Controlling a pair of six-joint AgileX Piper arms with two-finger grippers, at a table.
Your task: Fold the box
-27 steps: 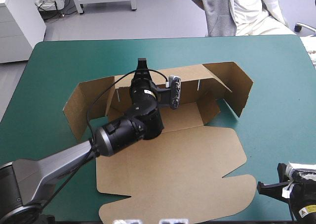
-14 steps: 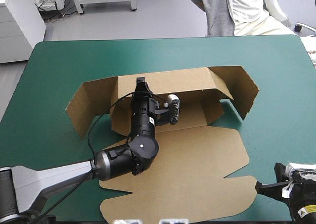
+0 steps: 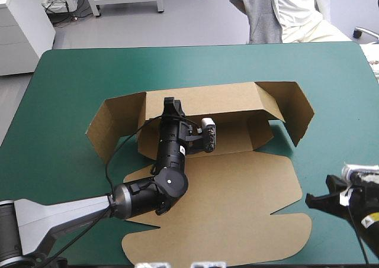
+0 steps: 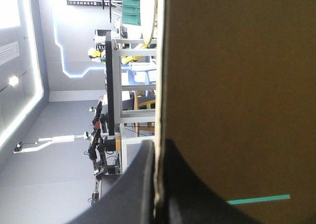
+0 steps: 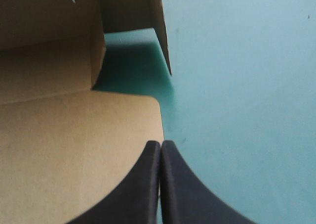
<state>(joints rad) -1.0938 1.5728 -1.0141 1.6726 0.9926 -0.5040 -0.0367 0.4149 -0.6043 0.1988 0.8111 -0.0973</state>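
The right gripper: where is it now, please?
High view: the right gripper is shut, at the near right corner of the table, tips beside the flat lid of the box.

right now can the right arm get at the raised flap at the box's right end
Probably yes. The right gripper is shut, beside the box's near right edge, and only teal-green cover lies between it and that raised flap. The left gripper holds the back wall, well clear.
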